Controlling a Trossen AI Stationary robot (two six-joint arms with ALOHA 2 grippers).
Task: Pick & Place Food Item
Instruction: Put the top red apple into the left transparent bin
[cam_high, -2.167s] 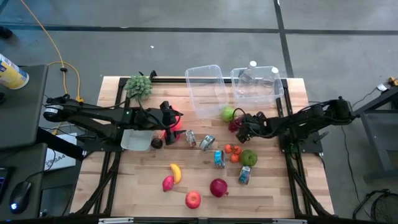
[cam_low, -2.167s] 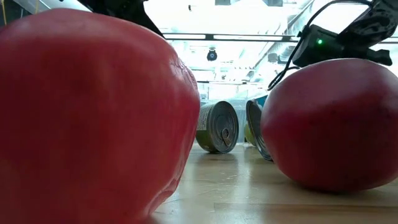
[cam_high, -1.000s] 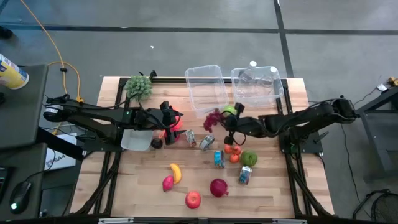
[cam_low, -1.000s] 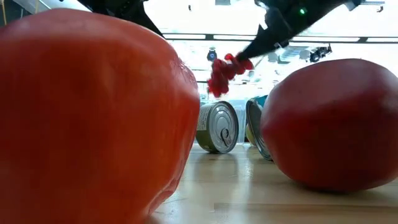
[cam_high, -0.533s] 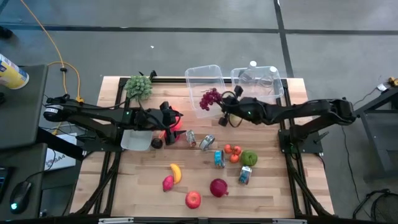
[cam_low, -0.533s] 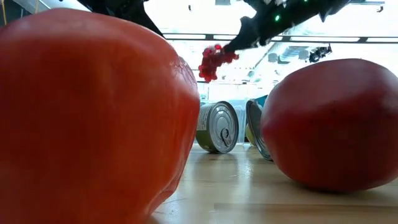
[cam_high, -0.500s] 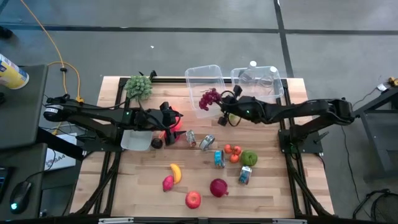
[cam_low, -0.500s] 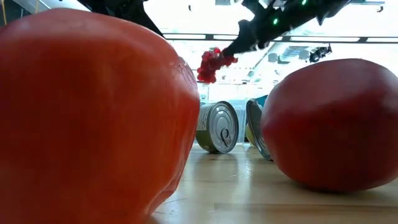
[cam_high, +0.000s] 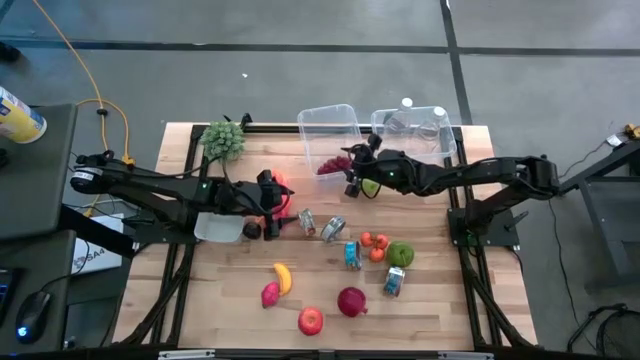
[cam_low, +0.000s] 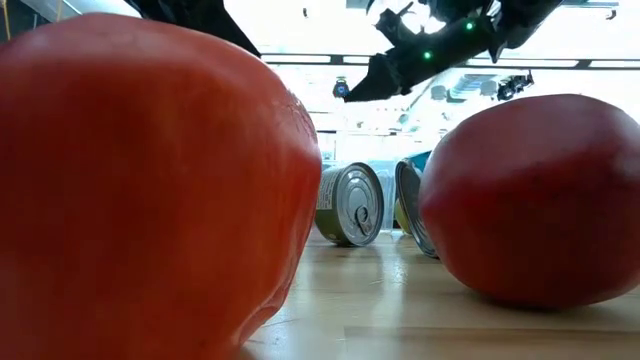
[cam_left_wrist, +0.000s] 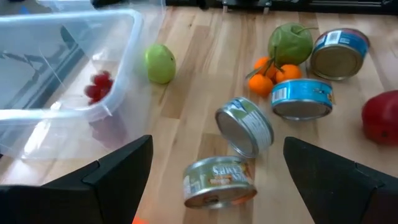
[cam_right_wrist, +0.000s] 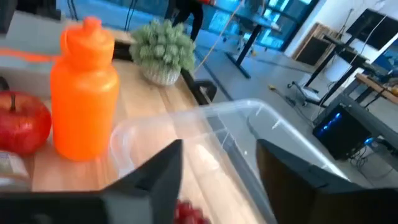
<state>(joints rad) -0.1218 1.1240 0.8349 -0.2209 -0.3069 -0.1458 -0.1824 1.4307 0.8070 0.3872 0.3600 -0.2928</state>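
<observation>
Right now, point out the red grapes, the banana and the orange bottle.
red grapes (cam_high: 331, 166), high view, middle of the bunch lying in the clear bin
banana (cam_high: 284, 277), high view, middle of its curve
orange bottle (cam_right_wrist: 84, 99), right wrist view, middle of its body

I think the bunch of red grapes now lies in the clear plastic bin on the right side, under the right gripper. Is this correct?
Not quite: the bunch of red grapes lies in the left clear plastic bin, not the right one, under the open right gripper. The high view shows it.
</observation>
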